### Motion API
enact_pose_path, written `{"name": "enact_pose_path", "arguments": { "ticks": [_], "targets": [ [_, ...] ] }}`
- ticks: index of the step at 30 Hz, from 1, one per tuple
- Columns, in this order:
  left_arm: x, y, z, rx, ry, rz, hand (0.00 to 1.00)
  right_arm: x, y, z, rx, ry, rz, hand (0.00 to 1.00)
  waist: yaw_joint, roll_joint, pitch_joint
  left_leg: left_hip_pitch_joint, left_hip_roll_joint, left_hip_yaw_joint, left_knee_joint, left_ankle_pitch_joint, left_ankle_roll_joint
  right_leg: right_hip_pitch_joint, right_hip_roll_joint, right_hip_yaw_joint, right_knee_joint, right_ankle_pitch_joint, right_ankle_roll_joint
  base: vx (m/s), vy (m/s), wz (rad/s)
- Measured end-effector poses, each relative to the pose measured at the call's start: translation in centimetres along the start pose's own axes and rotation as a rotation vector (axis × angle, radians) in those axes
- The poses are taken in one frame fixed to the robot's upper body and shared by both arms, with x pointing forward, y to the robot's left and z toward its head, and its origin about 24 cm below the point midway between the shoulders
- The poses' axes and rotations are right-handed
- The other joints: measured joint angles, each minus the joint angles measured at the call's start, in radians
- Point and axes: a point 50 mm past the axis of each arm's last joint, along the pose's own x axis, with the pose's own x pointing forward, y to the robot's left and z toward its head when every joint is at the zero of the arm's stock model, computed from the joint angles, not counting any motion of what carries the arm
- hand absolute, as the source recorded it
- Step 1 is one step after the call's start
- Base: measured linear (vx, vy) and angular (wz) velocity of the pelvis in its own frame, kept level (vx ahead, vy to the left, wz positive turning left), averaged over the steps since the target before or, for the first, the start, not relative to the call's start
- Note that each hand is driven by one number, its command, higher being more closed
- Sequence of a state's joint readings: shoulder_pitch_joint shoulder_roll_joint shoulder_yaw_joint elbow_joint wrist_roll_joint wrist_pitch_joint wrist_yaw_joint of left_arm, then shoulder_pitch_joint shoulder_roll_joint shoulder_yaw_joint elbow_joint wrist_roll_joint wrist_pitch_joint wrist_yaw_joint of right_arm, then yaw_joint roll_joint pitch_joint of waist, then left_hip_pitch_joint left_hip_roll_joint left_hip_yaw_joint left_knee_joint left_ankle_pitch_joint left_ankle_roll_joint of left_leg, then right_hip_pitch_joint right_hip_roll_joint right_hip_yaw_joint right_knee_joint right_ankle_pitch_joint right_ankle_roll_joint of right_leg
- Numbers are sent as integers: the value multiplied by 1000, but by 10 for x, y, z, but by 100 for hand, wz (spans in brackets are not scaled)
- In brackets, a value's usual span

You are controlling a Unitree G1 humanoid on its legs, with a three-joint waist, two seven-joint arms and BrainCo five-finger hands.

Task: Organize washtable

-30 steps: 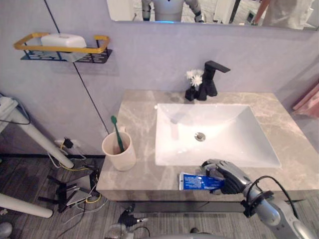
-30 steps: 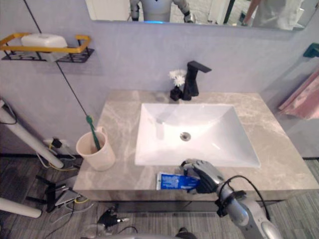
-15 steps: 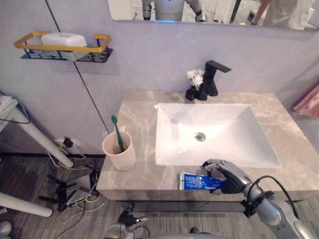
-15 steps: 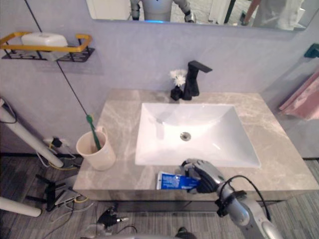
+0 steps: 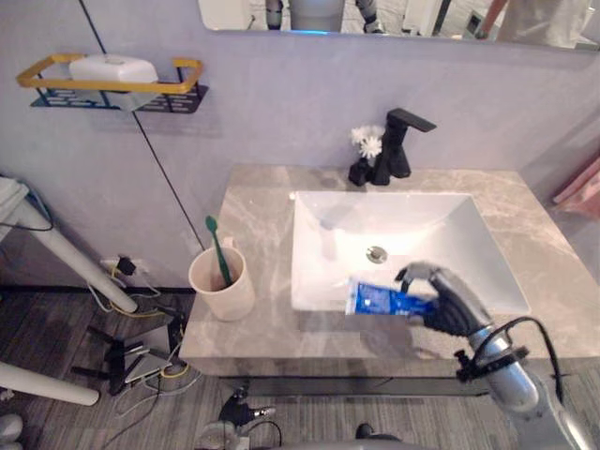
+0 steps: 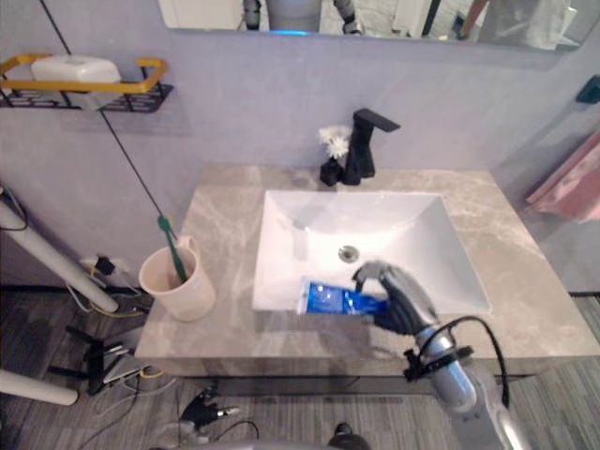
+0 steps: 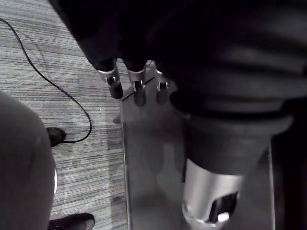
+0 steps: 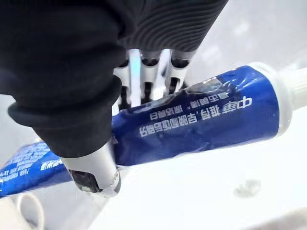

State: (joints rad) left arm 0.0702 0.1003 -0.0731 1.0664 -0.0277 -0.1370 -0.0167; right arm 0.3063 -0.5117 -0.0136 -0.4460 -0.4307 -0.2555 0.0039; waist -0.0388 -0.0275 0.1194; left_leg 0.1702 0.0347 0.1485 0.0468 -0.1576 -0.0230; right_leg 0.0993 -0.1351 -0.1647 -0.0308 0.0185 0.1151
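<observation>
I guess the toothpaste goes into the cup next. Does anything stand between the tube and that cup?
Nothing visible does. The right hand holds the toothpaste tube above the sink's front rim, and bare counter lies between it and the cup. A green toothbrush stands in the cup.

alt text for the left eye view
The right robot hand holds a blue toothpaste tube over the front edge of a white sink. A beige cup with a green toothbrush stands left of it on the counter.
</observation>
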Motion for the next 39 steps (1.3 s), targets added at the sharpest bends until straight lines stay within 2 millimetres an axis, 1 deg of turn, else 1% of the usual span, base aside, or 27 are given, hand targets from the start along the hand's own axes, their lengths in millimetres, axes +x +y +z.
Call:
{"name": "enact_pose_path", "arguments": {
  "ticks": [2, 6, 11, 14, 20, 21, 24, 26, 29, 31, 32, 33, 34, 35, 36, 37, 38, 39],
  "targets": [
    [0, -1, 0, -3, -2, 0, 0, 3, -4, 4, 8, -18, -42, 100, 0, 0, 0, 0, 0, -5, 0, 0, 0, 0, 0, 0, 0, 0, 0, 0, 0, 0],
    [0, -1, 0, -3, -2, 1, 0, 5, -7, 4, 20, -15, -96, 100, 0, 0, 0, 0, 0, -8, 0, 0, 1, 0, -4, -1, 0, 0, 0, 0, 0, 0],
    [0, -1, 0, -4, -3, 6, 0, 7, -15, 3, 45, 0, -226, 100, 0, 0, 0, 0, -1, -11, -4, 0, 1, 0, -5, -2, 0, 0, 0, 0, 0, 0],
    [-1, -1, -2, -6, 0, 17, 0, 8, -16, 4, 69, 9, -283, 100, -1, 1, 0, -1, -1, -12, -4, 0, 1, 0, -5, -2, 1, 0, 0, 0, 0, 0],
    [-1, 1, -2, -12, 0, 31, 0, 10, -10, 8, 223, 26, -421, 100, 1, 2, -1, -7, -2, -25, -4, 1, 2, 1, -7, -17, 0, -1, 1, -7, -10, 6],
    [-2, 5, -4, -35, 4, 60, 0, 11, -8, 10, 263, 22, -430, 100, 1, 3, -2, -12, -2, -33, -2, 1, 2, 1, -8, -23, 0, -1, 1, -16, -29, 12],
    [-3, 9, -6, -76, 7, 93, 0, 14, -3, 15, 320, 6, -426, 100, 2, 3, -2, -16, -2, -42, 4, 2, 2, 2, -8, -29, -2, -1, 1, -3, -32, 11],
    [-4, 12, -8, -128, 1, 133, 0, 17, 3, 21, 357, -20, -407, 100, 7, 5, -3, -19, -2, -50, 6, 4, 3, 4, -8, -38, -5, -1, 1, -5, -36, 10],
    [-6, 18, -8, -156, -13, 175, 0, 19, 7, 25, 386, -35, -393, 100, 14, 10, -4, -20, -1, -62, 6, 8, 3, 10, -8, -51, -6, -3, -1, -31, -41, 13],
    [-10, 31, -10, -217, -27, 249, 0, 21, 8, 28, 428, -51, -391, 100, 23, 13, -5, -20, -1, -66, 4, 9, 3, 11, -7, -55, -8, -4, -1, -47, -39, 6],
    [-13, 40, -7, -244, -57, 300, 0, 21, 8, 29, 442, -60, -392, 100, 26, 15, -5, -22, -1, -68, 4, 10, 3, 12, -6, -58, -8, -4, -2, -47, -37, 6],
    [-15, 45, -5, -257, -74, 322, 0, 21, 7, 30, 447, -67, -395, 100, 27, 17, -5, -23, -1, -70, 4, 11, 3, 11, -7, -60, -8, -4, -2, -49, -36, 10],
    [-19, 54, 2, -267, -121, 369, 0, 21, 4, 34, 464, -86, -405, 100, 31, 20, -6, -33, -1, -75, 4, 12, 3, 11, -8, -65, -9, -4, -2, -68, -39, 16],
    [-23, 65, 14, -277, -190, 410, 0, 21, 2, 38, 475, -113, -413, 100, 34, 22, -8, -38, -2, -84, 2, 14, 2, 10, -9, -75, -10, -4, -2, -62, -38, 19],
    [-26, 69, 22, -276, -229, 432, 0, 21, 2, 40, 481, -124, -415, 100, 37, 23, -8, -39, -2, -89, 2, 15, 1, 10, -9, -78, -10, -4, -2, -30, -36, 18],
    [-32, 76, 41, -277, -325, 466, 0, 21, 1, 44, 501, -143, -419, 100, 51, 24, -9, -39, -2, -93, 2, 19, -1, 8, -9, -82, -10, -4, -3, -4, -37, 13],
    [-40, 80, 62, -282, -430, 488, 0, 22, 2, 47, 523, -158, -416, 100, 59, 25, -13, -45, -2, -97, 3, 22, -4, 5, -9, -86, -10, -4, -3, -2, -30, 13],
    [-45, 80, 72, -285, -485, 496, 0, 22, 3, 48, 529, -163, -413, 100, 60, 26, -16, -49, -2, -101, 3, 23, -4, 4, -9, -90, -10, -4, -3, -14, -35, 15]
  ]
}}
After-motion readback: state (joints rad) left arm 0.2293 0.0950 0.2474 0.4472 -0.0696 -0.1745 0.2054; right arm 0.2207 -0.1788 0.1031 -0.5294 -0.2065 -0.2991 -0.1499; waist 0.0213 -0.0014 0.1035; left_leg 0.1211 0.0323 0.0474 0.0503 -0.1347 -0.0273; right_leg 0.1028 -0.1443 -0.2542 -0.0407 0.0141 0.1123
